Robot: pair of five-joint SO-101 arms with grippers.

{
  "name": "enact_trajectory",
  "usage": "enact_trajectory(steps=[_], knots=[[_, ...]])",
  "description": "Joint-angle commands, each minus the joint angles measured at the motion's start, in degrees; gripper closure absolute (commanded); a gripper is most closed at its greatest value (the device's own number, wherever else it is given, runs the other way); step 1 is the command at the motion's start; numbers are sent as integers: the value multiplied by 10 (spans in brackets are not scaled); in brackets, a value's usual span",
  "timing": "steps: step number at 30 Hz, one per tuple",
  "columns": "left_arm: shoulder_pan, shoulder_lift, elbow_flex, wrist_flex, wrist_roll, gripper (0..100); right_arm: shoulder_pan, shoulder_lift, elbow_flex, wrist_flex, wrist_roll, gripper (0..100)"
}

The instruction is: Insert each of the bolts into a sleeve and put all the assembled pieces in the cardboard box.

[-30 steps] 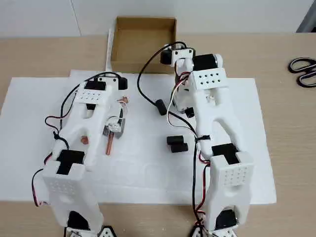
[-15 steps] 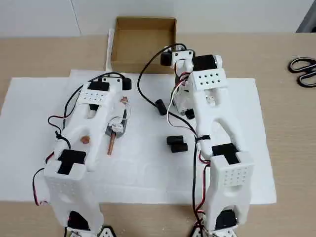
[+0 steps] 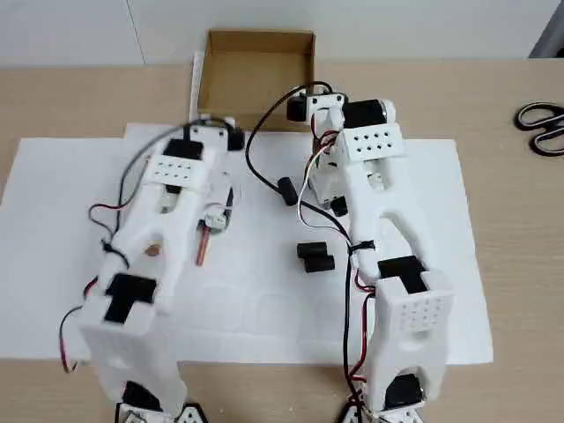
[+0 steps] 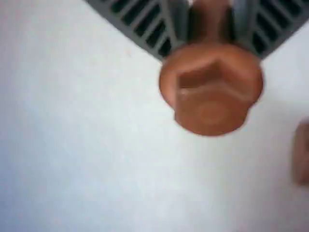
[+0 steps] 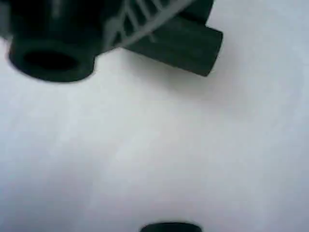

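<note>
My left gripper is clamped on a copper bolt, pinching the shank so the hex head hangs free above the left half of the white sheet. My right gripper is near the sheet's far edge and, as far as I can judge, is closed on a black sleeve with its bore open. A second sleeve lies just beside it. A loose sleeve and a pair of sleeves rest mid-sheet between my arms. The cardboard box stands at the desk's far edge. My worry is the mating: with so little shank in my grip, the bolt may pivot if its tip meets the sleeve's rim off-centre, then jam or drop. Swinging the right arm across could also knock the neighbouring sleeve and send it rolling.
</note>
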Motion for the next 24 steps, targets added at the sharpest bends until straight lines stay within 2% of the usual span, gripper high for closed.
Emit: enact_trajectory(steps=[1, 10, 15, 20, 24], knots=[[5, -114, -29, 33, -25, 985, 1, -102, -6, 10, 4, 995], [1, -265, -26, 91, -23, 994, 2, -369, 43, 11, 1, 995], [1, -339, -26, 59, 46, 994, 25, -536, 115, 11, 1, 995], [5, -386, -26, 16, 111, 994, 30, -669, 274, -29, -1, 992], [5, -396, -26, -14, 145, 994, 28, -756, 454, -145, -6, 991]])
